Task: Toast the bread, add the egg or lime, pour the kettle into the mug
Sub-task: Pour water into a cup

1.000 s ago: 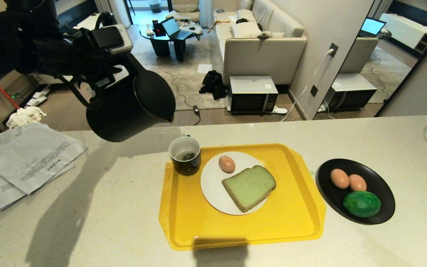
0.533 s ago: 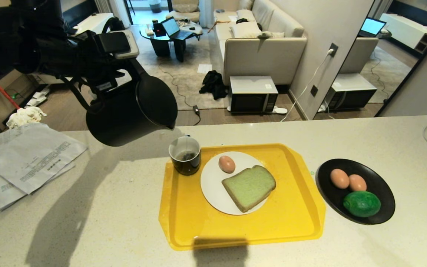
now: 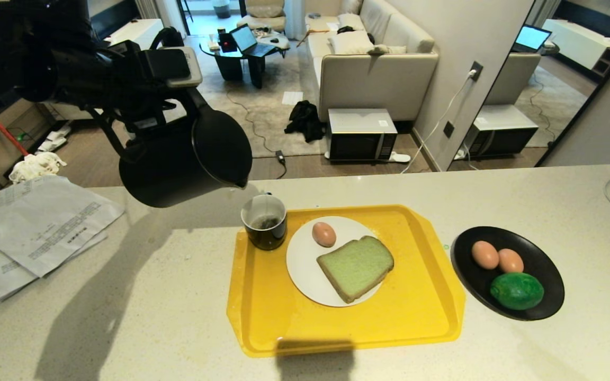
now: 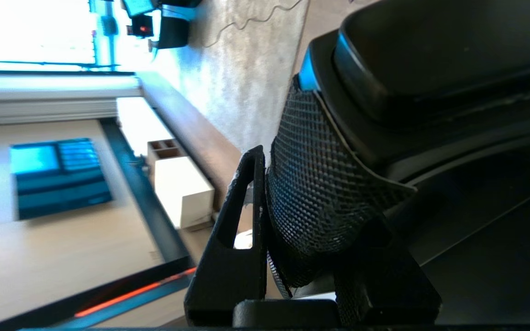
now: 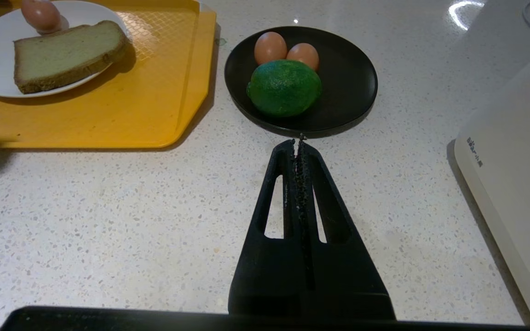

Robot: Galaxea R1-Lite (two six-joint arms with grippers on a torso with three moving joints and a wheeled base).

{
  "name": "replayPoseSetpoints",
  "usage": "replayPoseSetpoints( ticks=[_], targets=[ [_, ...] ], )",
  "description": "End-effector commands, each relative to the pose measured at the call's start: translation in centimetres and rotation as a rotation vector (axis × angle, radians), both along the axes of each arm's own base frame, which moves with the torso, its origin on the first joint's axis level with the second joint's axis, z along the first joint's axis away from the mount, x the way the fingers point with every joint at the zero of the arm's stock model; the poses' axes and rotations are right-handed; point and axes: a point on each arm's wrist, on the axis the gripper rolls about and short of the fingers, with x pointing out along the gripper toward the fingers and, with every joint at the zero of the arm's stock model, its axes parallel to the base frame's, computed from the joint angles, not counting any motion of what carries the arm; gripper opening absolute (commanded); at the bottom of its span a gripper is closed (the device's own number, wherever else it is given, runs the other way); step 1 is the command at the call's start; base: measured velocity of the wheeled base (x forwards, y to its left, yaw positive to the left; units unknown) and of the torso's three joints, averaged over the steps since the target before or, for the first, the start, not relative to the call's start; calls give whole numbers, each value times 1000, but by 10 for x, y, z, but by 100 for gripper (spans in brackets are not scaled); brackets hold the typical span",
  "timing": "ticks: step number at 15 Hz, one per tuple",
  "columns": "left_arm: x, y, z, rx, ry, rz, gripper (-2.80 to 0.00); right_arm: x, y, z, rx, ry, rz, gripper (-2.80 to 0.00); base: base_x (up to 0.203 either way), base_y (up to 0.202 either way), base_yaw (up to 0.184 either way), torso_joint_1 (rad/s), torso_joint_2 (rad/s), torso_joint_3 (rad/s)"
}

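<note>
Already you have most of it behind you: the pale green slice of bread with brown crust (image 3: 356,268) lies on the round white plate (image 3: 301,264), a small pinkish-brown egg (image 3: 324,234) just beside it on the far side, both on the yellow plastic tray (image 3: 416,312). Pouring looks like what's left. Your left gripper (image 4: 265,230) is clamped on the mesh-textured handle of the tall matte black kettle (image 3: 178,164), held in the air left of and above the short glossy black mug (image 3: 264,221) at the tray's far left corner. Kettle is tipped, spout toward the mug; no stream visible, and you can't tell if the mug holds water, only something dark at its bottom. Right gripper (image 5: 300,142) rests closed and empty over the counter, near the black round dish (image 3: 543,307) with two more eggs and the dark green bumpy lime (image 3: 517,290), right of the tray.
</note>
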Motion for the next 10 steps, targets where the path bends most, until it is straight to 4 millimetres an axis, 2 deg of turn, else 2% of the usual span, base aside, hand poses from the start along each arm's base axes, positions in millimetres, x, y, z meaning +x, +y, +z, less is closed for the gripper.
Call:
replayPoseSetpoints(
  ticks=[1, 10],
  targets=[
    [-1, -1, 1, 25, -4, -4, -280, 0, 0, 0, 1, -1, -1, -280, 0, 0, 0, 0, 0, 0],
    [-3, -12, 1, 92, -23, 13, -280, 0, 0, 0, 0, 1, -1, -280, 0, 0, 0, 0, 0, 0]
  ],
)
